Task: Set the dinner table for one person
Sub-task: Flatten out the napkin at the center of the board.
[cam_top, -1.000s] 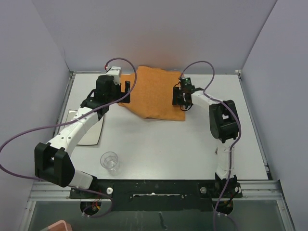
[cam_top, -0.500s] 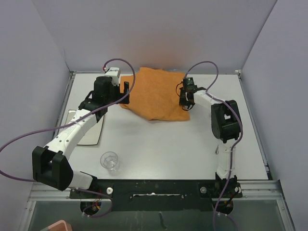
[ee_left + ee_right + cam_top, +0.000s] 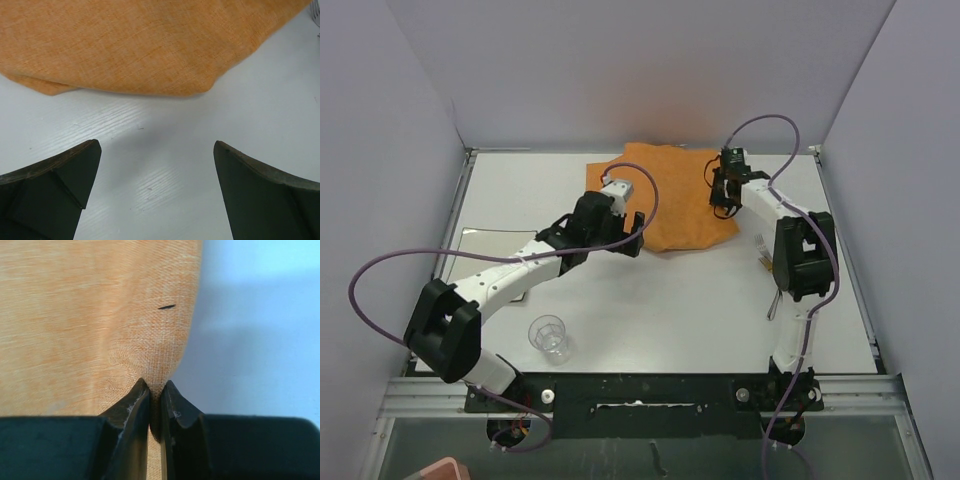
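Note:
The pale grey dinner table (image 3: pixel 670 310) carries an orange cloth placemat (image 3: pixel 670 200) at the back middle. My right gripper (image 3: pixel 722 198) is shut on the placemat's right edge; in the right wrist view the jaws (image 3: pixel 156 387) pinch a fold of the orange cloth (image 3: pixel 100 315). My left gripper (image 3: pixel 638 234) is open and empty, just in front of the placemat's near edge. In the left wrist view its gripper (image 3: pixel 156 150) hovers well above the bare table (image 3: pixel 165 125), with the placemat (image 3: pixel 150 45) just ahead.
A square white plate (image 3: pixel 472 245) lies at the left, partly under my left arm. A clear glass (image 3: pixel 550 338) stands near the front left. Thin metal cutlery (image 3: pixel 763 252) lies by my right arm. Walls enclose the back and sides.
The right gripper has dragged the placemat to the right and towards the back. The left arm has swung right, from the placemat's left corner to its front edge.

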You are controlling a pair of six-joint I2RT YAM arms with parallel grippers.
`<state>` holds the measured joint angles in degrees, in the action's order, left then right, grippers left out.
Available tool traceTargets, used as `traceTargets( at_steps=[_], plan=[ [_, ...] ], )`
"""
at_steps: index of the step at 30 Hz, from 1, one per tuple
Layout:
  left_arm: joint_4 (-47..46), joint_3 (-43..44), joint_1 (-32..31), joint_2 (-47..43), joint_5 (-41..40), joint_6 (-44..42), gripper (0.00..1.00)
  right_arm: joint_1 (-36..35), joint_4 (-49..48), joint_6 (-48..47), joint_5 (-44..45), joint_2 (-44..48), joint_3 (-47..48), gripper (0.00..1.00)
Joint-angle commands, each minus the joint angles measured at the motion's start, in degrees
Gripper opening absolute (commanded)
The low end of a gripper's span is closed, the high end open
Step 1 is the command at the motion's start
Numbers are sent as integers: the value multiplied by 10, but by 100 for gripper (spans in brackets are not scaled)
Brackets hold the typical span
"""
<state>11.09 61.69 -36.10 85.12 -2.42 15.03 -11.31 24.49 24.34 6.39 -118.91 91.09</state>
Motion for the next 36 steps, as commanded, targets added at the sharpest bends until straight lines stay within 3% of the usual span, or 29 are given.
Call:
traceTargets(
  at_steps=[1, 10, 17, 22, 28, 36],
  plan=[
    [-47, 14, -20, 16, -9, 11, 98, -34, -63, -38, -50, 66, 48, 0],
    [-81, -6, -51, 18, -11, 36, 98, -46, -67, -30, -80, 75, 109, 0],
    [-141, -16, -125, 81, -47, 33, 98, -54, -49, -14, -76, 53, 157, 0],
    [-172, -6, -161, 142, -94, -11, 98, -59, -38, -12, -77, 46, 175, 0],
    [-219, -22, -173, 180, -227, -41, 98, -62, -31, -16, -79, 64, 180, 0],
    [-227, -25, -163, 153, -331, -32, 98, -52, -44, -21, -77, 104, 164, 0]
  ],
)
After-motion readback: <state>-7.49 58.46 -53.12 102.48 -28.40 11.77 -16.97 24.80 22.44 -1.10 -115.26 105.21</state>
